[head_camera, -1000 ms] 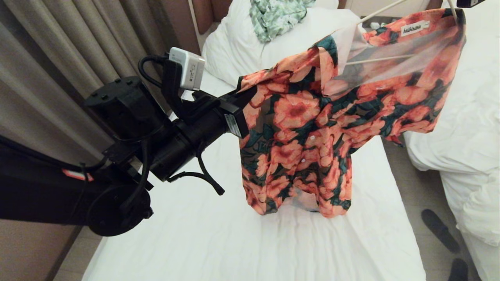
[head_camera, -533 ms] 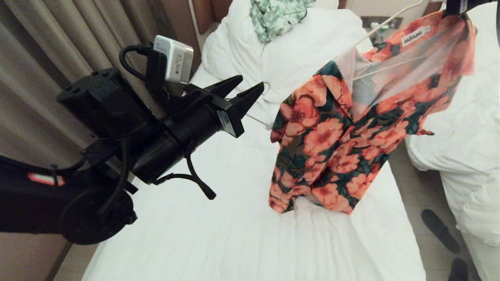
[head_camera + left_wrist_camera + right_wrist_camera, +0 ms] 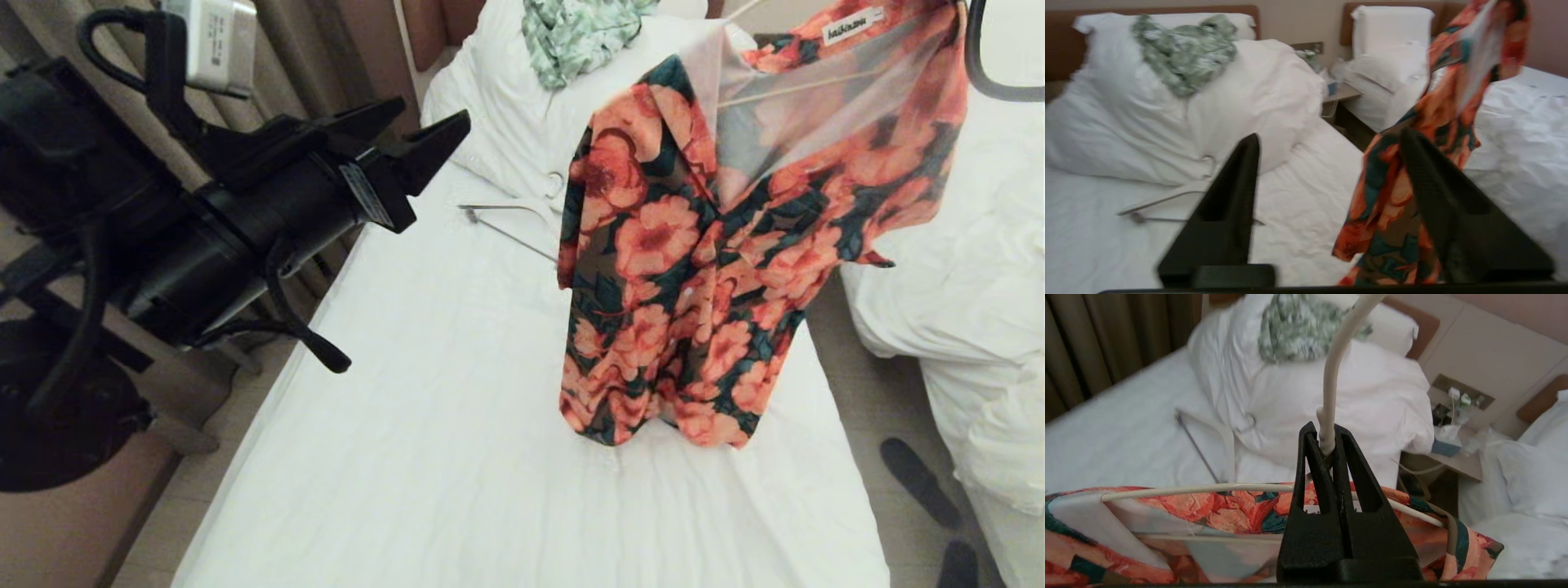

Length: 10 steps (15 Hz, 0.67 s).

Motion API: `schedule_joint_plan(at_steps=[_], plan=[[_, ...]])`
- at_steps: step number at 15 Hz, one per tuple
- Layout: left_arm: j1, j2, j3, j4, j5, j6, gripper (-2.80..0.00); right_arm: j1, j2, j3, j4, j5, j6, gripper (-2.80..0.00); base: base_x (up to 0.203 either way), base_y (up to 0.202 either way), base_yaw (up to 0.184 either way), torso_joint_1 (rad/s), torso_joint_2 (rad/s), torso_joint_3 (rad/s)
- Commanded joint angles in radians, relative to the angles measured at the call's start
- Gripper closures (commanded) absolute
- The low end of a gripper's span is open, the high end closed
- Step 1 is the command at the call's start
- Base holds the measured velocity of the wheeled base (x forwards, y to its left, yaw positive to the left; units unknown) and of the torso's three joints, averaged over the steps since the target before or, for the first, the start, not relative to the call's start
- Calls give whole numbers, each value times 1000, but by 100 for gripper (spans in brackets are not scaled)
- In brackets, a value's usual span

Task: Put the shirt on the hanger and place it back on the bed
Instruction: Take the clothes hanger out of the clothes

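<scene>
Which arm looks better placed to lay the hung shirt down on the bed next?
Right. The right gripper is shut on the hanger, with the shirt draped on it above the bed. The left gripper is open, empty and off to the side.

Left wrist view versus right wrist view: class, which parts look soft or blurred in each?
Left wrist view: the shirt and left gripper fingers are smeared. Right wrist view: the right gripper and hanger stem are crisp; the green garment behind is soft.
</scene>
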Motion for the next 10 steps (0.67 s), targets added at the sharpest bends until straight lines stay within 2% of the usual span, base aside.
schedule_joint_plan(at_steps=[1,3,4,6,7,10], plan=[[51,-7,-16,-6,-2,-3,0,20,23,1,-53,1,0,0,0,0,0,0,0,0],[91,-8,-25,-13,-2,-9,0,41,59,1,-167,1,0,0,0,0,0,0,0,0],[106,-6,-26,-33,0,-36,0,55,84,-2,-233,0,0,0,0,0,0,0,0,0],[116,7,-26,-156,-12,-121,0,84,143,-5,-335,-4,-1,0,0,0,0,0,0,0],[126,29,-25,-226,-39,-142,0,100,178,-9,-408,-8,0,0,0,0,0,0,0,0],[139,58,-37,-262,-51,-147,0,142,256,-14,-597,-9,-4,0,0,0,0,0,0,0]])
